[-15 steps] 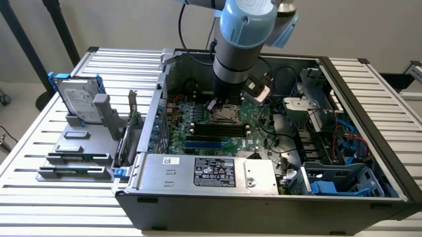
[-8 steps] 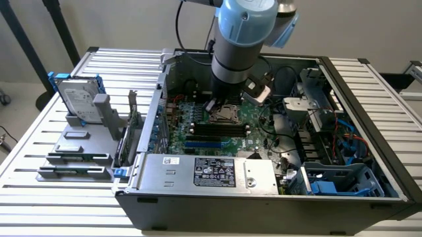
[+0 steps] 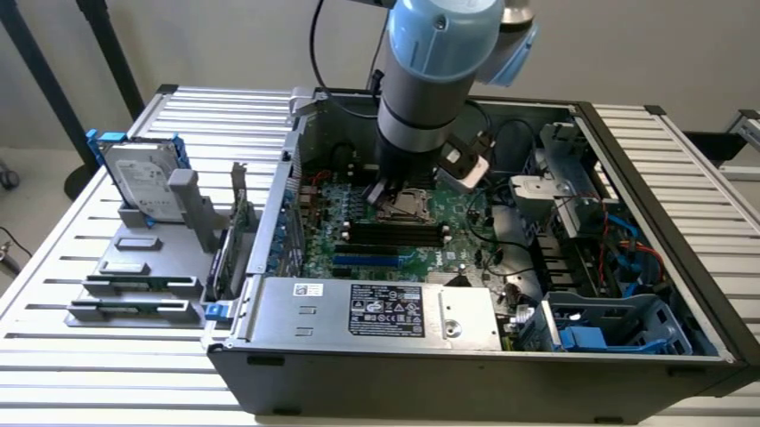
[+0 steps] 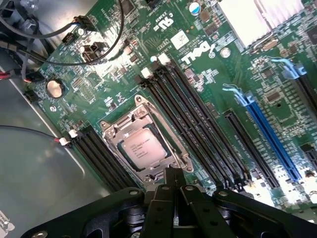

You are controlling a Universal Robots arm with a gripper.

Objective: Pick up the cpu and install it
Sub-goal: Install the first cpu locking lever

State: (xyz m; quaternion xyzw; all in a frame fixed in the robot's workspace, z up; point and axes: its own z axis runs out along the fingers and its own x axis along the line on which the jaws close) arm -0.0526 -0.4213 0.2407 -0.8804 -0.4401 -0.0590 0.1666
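cpu [image 4: 141, 147]: seated flat inside the socket frame [image 4: 174, 148] on the motherboard [image 4: 198, 74], dull silver top facing up, so it is judged placed.
gripper [image 4: 174, 184]: fingers pressed together, nothing held, poised just beside the socket edge, over the open case [image 3: 665, 178].

Just past the black jaws, the cpu [image 4: 142, 148] shows dull silver with fine dark print, framed by a bright metal socket [image 4: 143, 144]. The board [image 4: 99, 79] around it is green; beside it run black slots [image 4: 198, 119] and one blue slot [image 4: 270, 134].
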